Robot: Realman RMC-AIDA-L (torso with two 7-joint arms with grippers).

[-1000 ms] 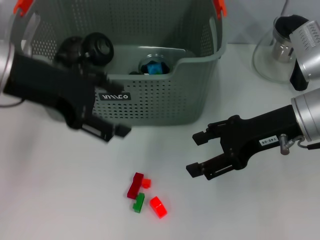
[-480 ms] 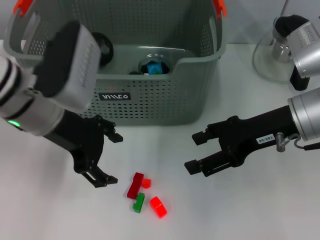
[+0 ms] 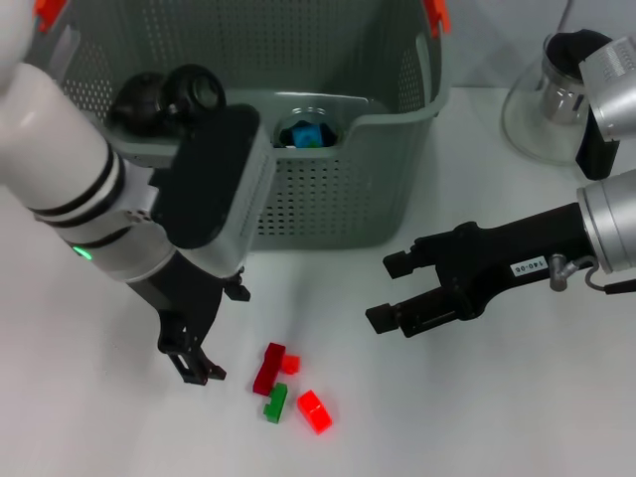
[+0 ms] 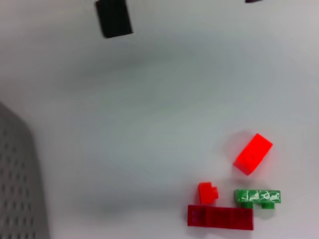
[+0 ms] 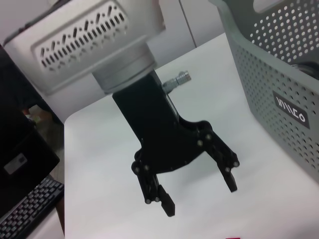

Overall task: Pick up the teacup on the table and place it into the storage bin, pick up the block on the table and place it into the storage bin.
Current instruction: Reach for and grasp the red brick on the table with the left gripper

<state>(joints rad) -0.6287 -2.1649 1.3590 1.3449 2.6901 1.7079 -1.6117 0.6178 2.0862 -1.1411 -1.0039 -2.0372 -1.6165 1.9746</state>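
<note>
White table | left claw open near blocks | right claw open

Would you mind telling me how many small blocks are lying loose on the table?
4, clustered before the storage bin: a dark red bar, a small red piece beside it, a green block, and a bright red block.

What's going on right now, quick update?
Left gripper open, above table beside the blocks. Right gripper open, empty, off to the right. Storage bin behind. Nothing blocking.
</note>
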